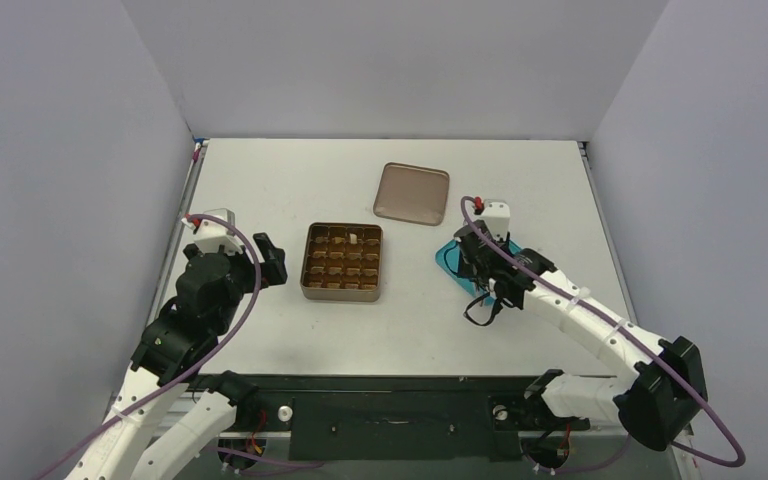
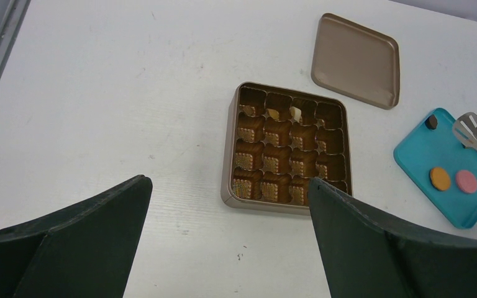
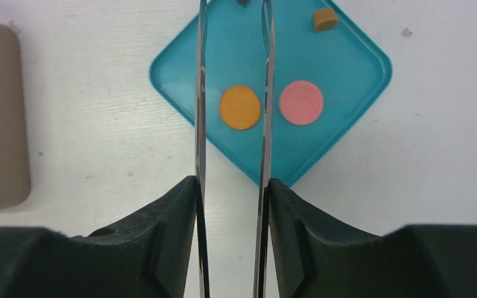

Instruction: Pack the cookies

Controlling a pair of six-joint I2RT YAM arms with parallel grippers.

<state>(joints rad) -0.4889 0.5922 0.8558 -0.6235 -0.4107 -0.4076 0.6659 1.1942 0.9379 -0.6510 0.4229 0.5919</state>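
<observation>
The cookies lie on a teal plate (image 3: 348, 68): an orange round (image 3: 240, 107), a pink round (image 3: 301, 102), a tan piece (image 3: 325, 19) and a dark bit (image 2: 431, 121). One cream-white piece (image 2: 295, 113) sits in a back cell of the gridded tin (image 2: 289, 149). My right gripper (image 3: 231, 186) is shut on metal tongs (image 3: 200, 93). The tongs' two blades stand apart above the plate, and the orange round shows between them. My left gripper (image 2: 228, 186) hangs open and empty just left of the tin (image 1: 343, 262).
The tin's brown lid (image 1: 412, 194) lies upside down behind the tin, left of the plate (image 1: 452, 258). Grey walls close in the table on three sides. A dark rail runs along the near edge between the arm bases.
</observation>
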